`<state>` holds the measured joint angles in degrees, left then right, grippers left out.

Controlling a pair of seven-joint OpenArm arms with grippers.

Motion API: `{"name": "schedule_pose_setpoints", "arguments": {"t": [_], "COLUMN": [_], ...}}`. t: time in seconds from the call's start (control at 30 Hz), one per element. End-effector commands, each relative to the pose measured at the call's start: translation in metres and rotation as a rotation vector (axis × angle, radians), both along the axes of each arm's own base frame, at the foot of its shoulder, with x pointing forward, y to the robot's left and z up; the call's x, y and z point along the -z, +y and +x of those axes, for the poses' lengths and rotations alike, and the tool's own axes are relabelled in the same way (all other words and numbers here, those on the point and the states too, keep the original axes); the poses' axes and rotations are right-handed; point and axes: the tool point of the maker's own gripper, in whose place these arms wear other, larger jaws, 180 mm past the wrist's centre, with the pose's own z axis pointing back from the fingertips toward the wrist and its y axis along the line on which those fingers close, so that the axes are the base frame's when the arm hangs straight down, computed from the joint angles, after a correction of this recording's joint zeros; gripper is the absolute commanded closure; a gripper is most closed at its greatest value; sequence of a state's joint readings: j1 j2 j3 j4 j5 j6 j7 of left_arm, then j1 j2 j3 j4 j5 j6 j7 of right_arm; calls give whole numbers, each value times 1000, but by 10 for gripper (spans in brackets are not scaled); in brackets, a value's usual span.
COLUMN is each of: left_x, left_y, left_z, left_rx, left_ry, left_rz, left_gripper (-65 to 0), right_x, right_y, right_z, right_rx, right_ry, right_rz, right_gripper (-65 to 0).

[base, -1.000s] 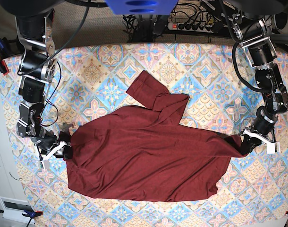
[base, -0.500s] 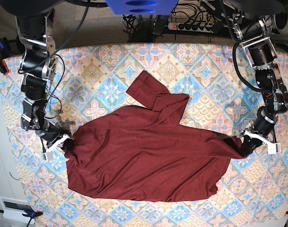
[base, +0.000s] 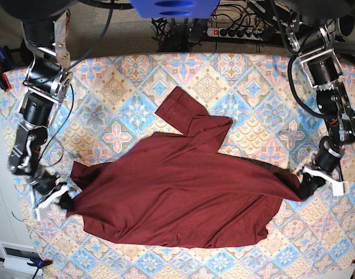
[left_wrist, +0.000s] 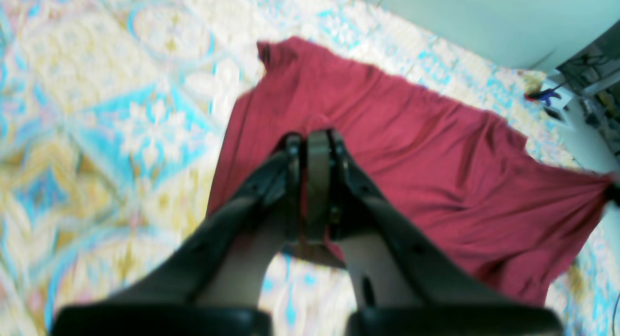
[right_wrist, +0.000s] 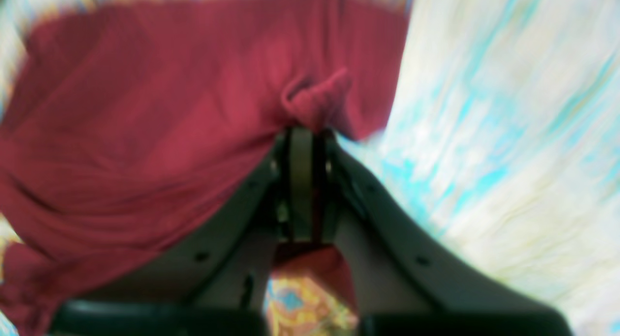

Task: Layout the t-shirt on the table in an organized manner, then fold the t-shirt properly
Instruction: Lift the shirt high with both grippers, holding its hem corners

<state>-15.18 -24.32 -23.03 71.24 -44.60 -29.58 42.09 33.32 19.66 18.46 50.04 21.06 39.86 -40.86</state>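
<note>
The dark maroon t-shirt (base: 177,192) lies spread across the table (base: 247,81), stretched into points at its two sides, with one sleeve (base: 186,113) folded up toward the back. My left gripper (base: 305,189) is shut on the t-shirt's right tip; in the left wrist view the fingers (left_wrist: 317,147) pinch maroon cloth (left_wrist: 411,147). At the t-shirt's left tip my right gripper (base: 64,200) is shut on the fabric; the right wrist view shows a bunched fold (right_wrist: 317,96) squeezed at its fingertips (right_wrist: 301,137).
Cables and a power strip (base: 235,30) run along behind the table's far edge. A white box (base: 17,256) sits off the near left corner. The patterned cloth shows bare around the garment on all sides.
My right gripper closed on the t-shirt's left edge and pulled it outward to the left and toward the front, drawing the cloth into a point. The left gripper rose slightly, still holding.
</note>
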Motion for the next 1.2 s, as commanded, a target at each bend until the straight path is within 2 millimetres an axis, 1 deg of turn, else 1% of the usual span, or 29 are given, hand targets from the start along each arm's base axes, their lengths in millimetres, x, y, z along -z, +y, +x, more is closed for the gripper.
{"name": "schedule_pose_setpoints", "arguments": {"t": [0.0, 0.13, 0.17, 0.23, 0.3, 0.33, 0.4, 0.53, 0.6, 0.63, 0.73, 0.83, 0.9, 0.93, 0.97, 1.0, 1.03, 1.1, 1.13, 1.17], "left_x": [-38, -69, -80, -100, -117, -128, -148, -182, -198, -208, -240, -273, -296, -306, -322, -333, -344, -366, -368, -361], "left_y": [7, 7, 6, 5, 6, 6, 6, 12, 15, 17, 21, 23, 24, 26, 26, 28, 31, 34, 36, 38], "left_z": [11, 26, 31, 39, 46, 49, 58, 81, 90, 94, 106, 115, 121, 121, 121, 121, 121, 123, 125, 129], "left_rx": [-8, -7, -6, -6, -8, -7, -9, -14, -18, -20, -22, -20, -16, -17, -17, -20, -27, -35, -44, -51], "left_ry": [-106, -173, -197, -240, -277, -299, -336, -371, -393, -405, -448, -490, -518, -532, -557, -569, -578, -598, -599, -582], "left_rz": [6, 7, 7, 3, 3, 4, -9, -60, -88, -102, -140, -182, -212, -221, -225, -216, -202, -195, -201, -208], "left_gripper": [0, 0, 0, 0, 0, 0, 0, 0, 0, 0, 0, 0, 0, 0, 0, 0, 0, 0, 0, 0], "right_x": [-29, -68, -78, -93, -107, -121, -158, -202, -220, -232, -267, -305, -338, -349, -362, -374, -377, -367, -361, -356], "right_y": [-20, -39, -45, -56, -60, -62, -71, -87, -95, -97, -92, -82, -73, -69, -66, -62, -59, -50, -45, -42], "right_z": [3, -4, -6, -11, -13, -12, -9, -5, 0, 3, 18, 32, 40, 42, 44, 46, 49, 57, 62, 66], "right_rx": [29, 62, 73, 88, 93, 97, 107, 130, 144, 148, 125, 89, 66, 57, 49, 40, 31, 6, -7, -17], "right_ry": [-58, -105, -116, -129, -146, -177, -255, -338, -362, -383, -422, -464, -505, -516, -530, -544, -540, -521, -510, -499], "right_rz": [-28, -97, -119, -163, -195, -202, -211, -209, -198, -188, -182, -192, -197, -199, -202, -205, -207, -212, -219, -222], "right_gripper": [-8, -8, -8, -8, -8, -8, -8, -8, -8, -8, -8, -8, -8, -8, -8, -8, -8, -8, -8, -8]}}
